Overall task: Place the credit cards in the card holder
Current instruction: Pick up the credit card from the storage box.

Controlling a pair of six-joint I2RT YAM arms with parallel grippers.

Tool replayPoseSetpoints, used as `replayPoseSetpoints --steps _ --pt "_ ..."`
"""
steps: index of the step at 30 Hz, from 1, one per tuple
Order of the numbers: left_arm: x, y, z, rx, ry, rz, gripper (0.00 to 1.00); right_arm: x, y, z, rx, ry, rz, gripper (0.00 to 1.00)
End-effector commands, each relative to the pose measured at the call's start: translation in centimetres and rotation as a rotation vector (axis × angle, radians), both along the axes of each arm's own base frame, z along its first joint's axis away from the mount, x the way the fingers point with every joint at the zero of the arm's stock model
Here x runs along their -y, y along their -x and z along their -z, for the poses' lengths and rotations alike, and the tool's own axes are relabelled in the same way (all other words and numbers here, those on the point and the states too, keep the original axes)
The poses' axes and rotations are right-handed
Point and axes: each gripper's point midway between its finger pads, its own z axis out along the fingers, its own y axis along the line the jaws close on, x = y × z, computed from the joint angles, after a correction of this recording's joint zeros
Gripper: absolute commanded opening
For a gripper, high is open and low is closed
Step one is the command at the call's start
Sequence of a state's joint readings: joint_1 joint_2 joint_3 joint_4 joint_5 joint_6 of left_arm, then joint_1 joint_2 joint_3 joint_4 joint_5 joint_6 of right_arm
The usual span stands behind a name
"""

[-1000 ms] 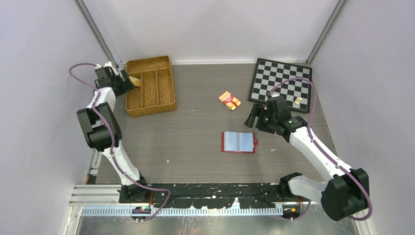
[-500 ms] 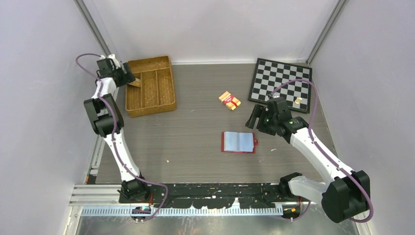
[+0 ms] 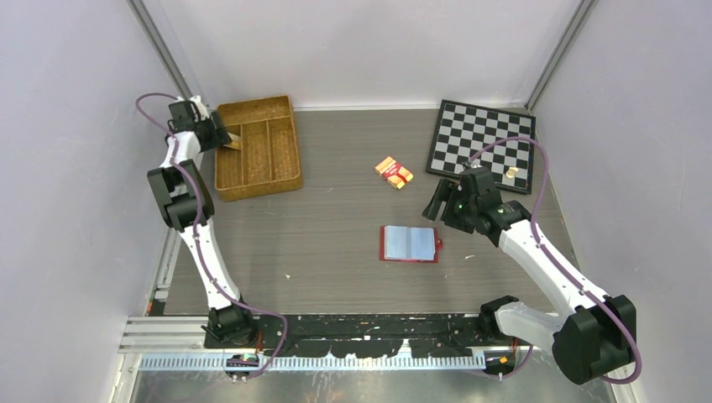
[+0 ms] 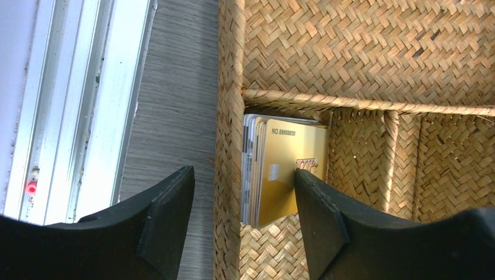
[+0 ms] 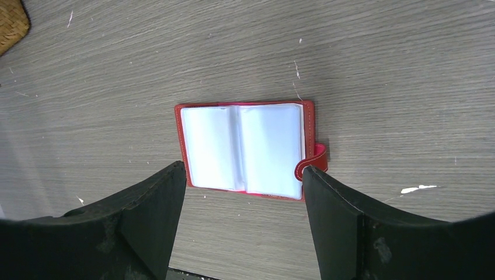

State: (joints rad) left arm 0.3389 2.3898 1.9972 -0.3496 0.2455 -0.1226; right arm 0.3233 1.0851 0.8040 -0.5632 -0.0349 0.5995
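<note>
Left gripper (image 4: 244, 178), jaws apart, straddles tray (image 4: 362, 46) wall and stacked cards (image 4: 289, 169) to pinch them; right gripper (image 5: 244, 170) gapes over opened holder (image 5: 242, 146), ready

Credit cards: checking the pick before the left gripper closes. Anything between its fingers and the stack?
Yes. The wicker tray's side wall stands between one left gripper finger and the credit cards; that finger is outside the tray. The other finger is beside the stack, nothing between.
</note>
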Motion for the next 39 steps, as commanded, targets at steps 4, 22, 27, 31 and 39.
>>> replayPoseSetpoints --steps 4,22,27,31,39 --pt "-3.6 0.4 -3.2 0.065 -0.030 -0.067 0.62 0.0 -1.0 -2.0 0.054 -0.023 0.033 0.77" --pt "-6.2 1.7 -6.2 0.104 -0.078 -0.121 0.61 -0.3 -0.9 -1.3 0.037 -0.031 0.023 0.77" --pt "-6.2 1.8 -6.7 0.121 -0.074 -0.113 0.52 -0.3 -1.0 -1.1 0.034 -0.034 0.022 0.77" --pt "-6.0 1.7 -7.0 0.131 -0.071 -0.100 0.44 -0.4 -1.0 -1.1 0.033 -0.036 0.018 0.77" --pt "-5.7 1.6 -7.8 0.156 -0.070 -0.082 0.23 -0.4 -0.9 -0.9 0.027 -0.037 0.016 0.77"
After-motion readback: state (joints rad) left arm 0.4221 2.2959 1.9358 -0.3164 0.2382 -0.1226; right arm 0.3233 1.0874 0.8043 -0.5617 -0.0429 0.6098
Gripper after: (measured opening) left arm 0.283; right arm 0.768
